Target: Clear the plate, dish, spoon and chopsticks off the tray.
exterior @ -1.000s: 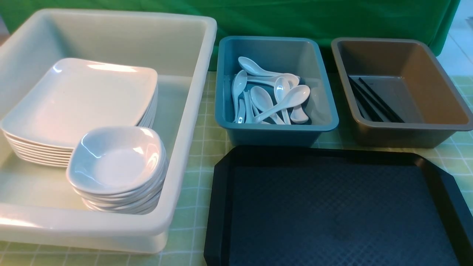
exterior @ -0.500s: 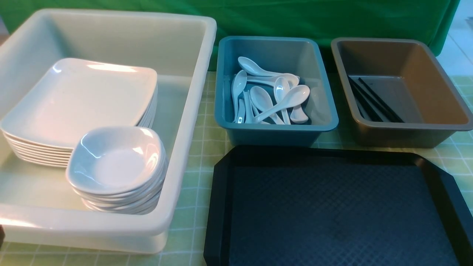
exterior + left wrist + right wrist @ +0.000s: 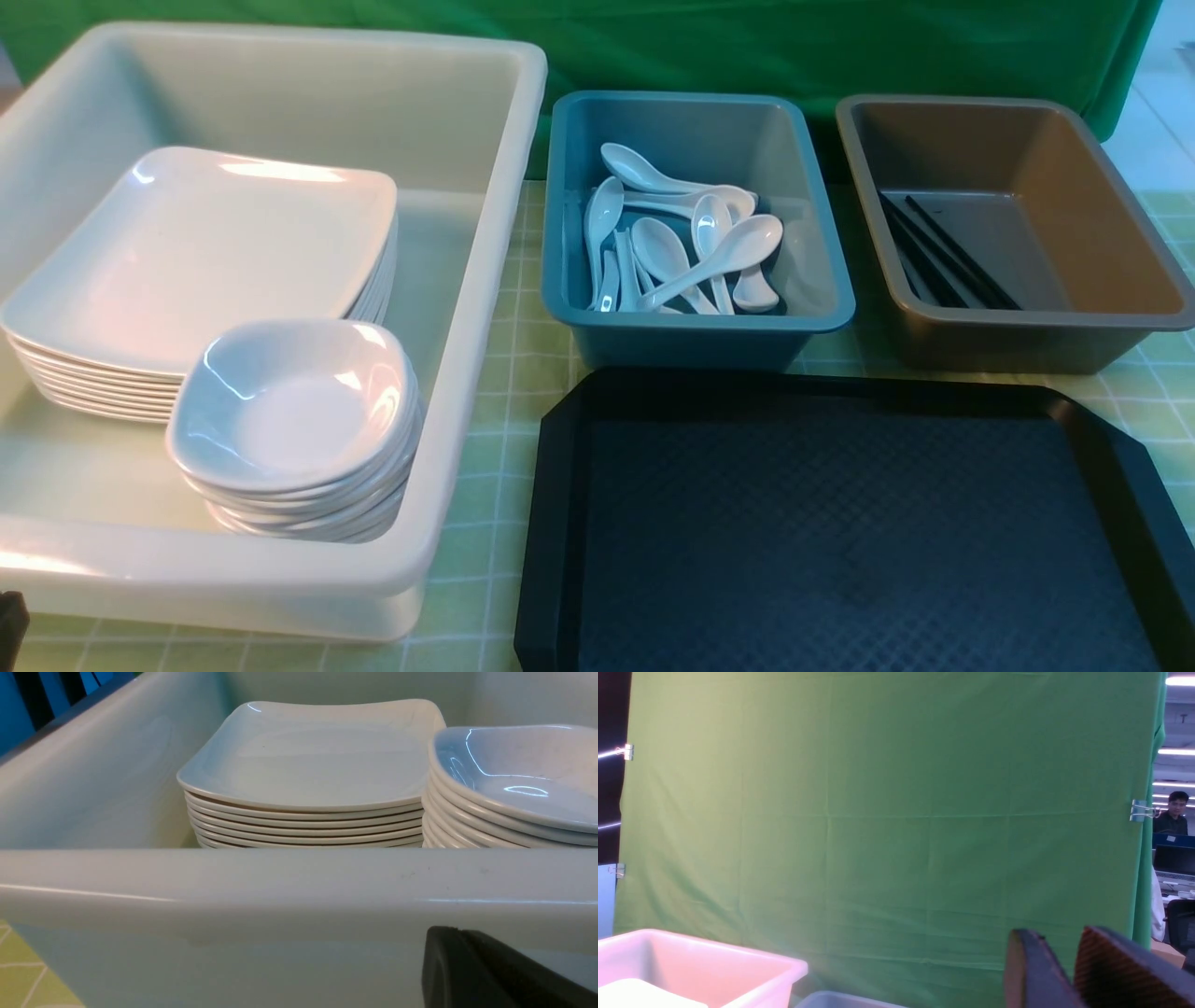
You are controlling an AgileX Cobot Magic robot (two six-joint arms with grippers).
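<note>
The tray [image 3: 560,523] runs off the front view's bottom edge. Lower plates [image 3: 56,383] show only rims, and the chopsticks' [image 3: 943,252] ends hide behind the brown tub's [image 3: 1027,331] wall.

no readable text, label, brand, number or sign shows in any of the three views. the tubs, the dishes, the tray [image 3: 840,523] and the green cloth [image 3: 887,812] carry no lettering.
</note>
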